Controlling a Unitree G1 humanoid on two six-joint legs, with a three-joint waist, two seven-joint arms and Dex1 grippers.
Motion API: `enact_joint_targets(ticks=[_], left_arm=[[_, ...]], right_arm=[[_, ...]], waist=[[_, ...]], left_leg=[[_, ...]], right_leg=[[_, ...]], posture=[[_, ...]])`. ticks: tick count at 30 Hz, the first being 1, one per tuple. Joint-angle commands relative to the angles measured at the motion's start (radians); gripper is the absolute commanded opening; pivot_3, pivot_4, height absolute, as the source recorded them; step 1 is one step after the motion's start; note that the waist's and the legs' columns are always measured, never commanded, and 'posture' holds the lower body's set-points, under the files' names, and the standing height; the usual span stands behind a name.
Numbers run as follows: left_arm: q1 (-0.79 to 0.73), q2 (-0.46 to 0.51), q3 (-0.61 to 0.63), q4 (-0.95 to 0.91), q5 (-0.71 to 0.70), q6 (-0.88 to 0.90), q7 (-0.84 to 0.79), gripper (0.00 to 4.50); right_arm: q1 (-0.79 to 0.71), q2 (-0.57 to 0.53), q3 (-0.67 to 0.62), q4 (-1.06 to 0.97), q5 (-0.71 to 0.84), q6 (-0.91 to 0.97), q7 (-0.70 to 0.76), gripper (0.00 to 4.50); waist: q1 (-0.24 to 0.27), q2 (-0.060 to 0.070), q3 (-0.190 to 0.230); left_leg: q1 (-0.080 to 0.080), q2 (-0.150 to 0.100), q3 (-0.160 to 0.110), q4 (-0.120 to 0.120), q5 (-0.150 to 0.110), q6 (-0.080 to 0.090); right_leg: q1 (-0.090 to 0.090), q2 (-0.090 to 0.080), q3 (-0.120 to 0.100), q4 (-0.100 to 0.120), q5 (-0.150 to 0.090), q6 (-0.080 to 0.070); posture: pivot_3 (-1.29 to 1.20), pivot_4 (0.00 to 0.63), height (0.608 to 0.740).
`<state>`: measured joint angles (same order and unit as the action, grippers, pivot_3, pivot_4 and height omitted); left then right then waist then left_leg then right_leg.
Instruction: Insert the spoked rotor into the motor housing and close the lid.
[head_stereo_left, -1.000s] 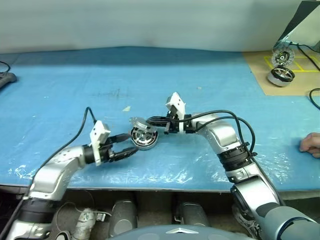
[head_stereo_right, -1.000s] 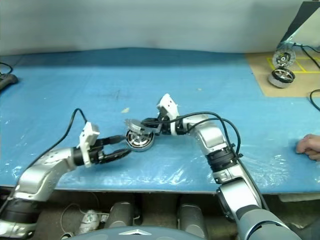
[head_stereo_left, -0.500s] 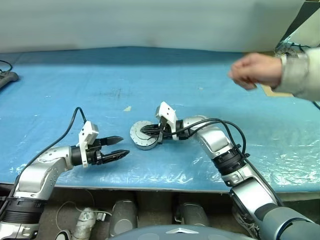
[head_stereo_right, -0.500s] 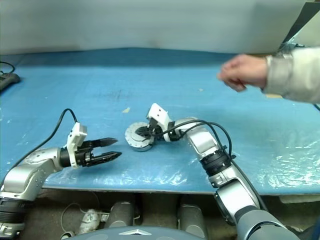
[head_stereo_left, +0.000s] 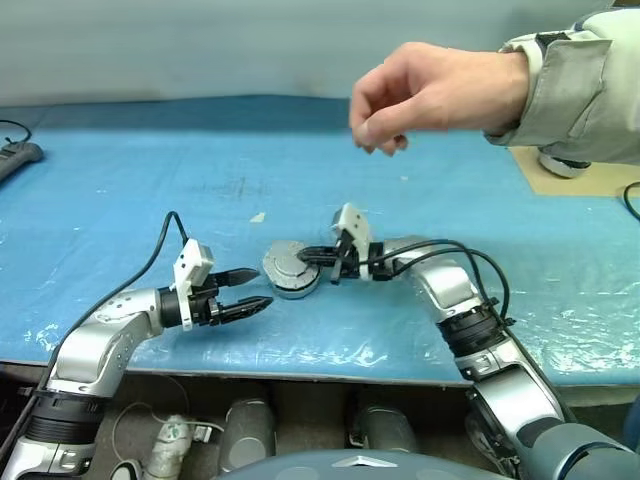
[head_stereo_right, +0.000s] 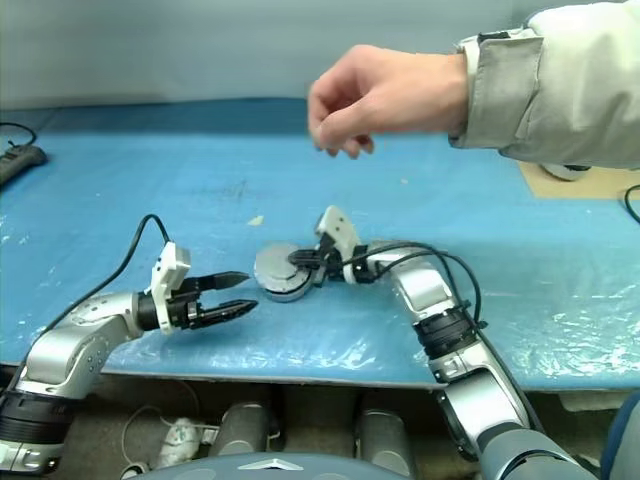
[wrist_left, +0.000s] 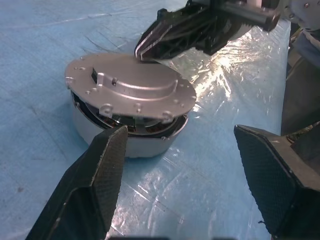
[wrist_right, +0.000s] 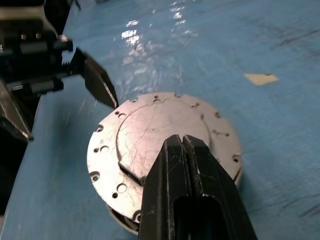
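Broad blue surface (head_stereo_left: 150, 190) across the middle of the frame, covered along its near edge by crinkled clear plastic film (head_stereo_left: 330, 345) catching glare. Plain pale grey wall (head_stereo_left: 200, 45) along the top. Tan board (head_stereo_left: 585, 180) at the right edge. Black cable (head_stereo_left: 10, 130) at the upper left. Dark floor (head_stereo_left: 300, 420) below the near edge.

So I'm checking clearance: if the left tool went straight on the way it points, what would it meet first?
Probably the motor housing under its lid, which sits just ahead between the open left tool's fingers; the depth is hard to judge.
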<state>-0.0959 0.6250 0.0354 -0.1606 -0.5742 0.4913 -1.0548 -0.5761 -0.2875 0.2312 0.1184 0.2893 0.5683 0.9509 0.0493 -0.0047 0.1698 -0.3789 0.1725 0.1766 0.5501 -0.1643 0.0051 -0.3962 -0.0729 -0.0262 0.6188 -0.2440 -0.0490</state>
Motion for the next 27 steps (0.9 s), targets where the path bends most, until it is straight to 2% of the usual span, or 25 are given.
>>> enact_joint_targets(ticks=[1, 11, 19, 27], left_arm=[[0.002, 0.011, 0.029, -0.036, -0.027, 0.001, -0.008, 3.66], [-0.002, -0.001, 0.003, 0.011, -0.002, -0.04, -0.035, 3.66], [-0.038, -0.014, -0.019, -0.003, 0.006, -0.014, -0.015, 3.66], [-0.034, 0.014, 0.012, -0.077, -0.034, 0.049, 0.007, 3.66]], right_arm=[[0.004, -0.017, -0.093, -0.088, 0.075, 0.056, -0.028, 0.01], [0.1, -0.095, -0.137, -0.082, 0.042, 0.031, -0.103, 0.01], [0.108, -0.096, -0.148, -0.084, 0.045, 0.026, -0.133, 0.01], [0.114, -0.091, -0.133, -0.075, 0.034, 0.009, -0.147, 0.01]], waist=[[0.0, 0.0, 0.0], [-0.002, 0.0, 0.0], [0.0, 0.0, 0.0], [0.0, 0.0, 0.0]], left_leg=[[-0.001, 0.0, 0.0, 0.0, 0.0, 0.0], [-0.002, 0.0, 0.0, -0.001, 0.0, -0.001], [-0.002, 0.0, 0.0, 0.0, 0.0, -0.001], [-0.002, 0.0, 0.0, 0.0, 0.0, -0.001]], right_leg=[[-0.001, 0.0, 0.0, 0.0, 0.0, 0.0], [-0.003, 0.0, 0.0, 0.0, 0.0, 0.0], [-0.002, 0.0, 0.0, 0.0, 0.0, 0.0], [-0.002, 0.0, 0.0, -0.001, 0.0, 0.0]], posture=[[0.0, 0.15, 0.74], [0.0, 0.15, 0.74], [0.0, 0.15, 0.74], [0.0, 0.15, 0.74]])
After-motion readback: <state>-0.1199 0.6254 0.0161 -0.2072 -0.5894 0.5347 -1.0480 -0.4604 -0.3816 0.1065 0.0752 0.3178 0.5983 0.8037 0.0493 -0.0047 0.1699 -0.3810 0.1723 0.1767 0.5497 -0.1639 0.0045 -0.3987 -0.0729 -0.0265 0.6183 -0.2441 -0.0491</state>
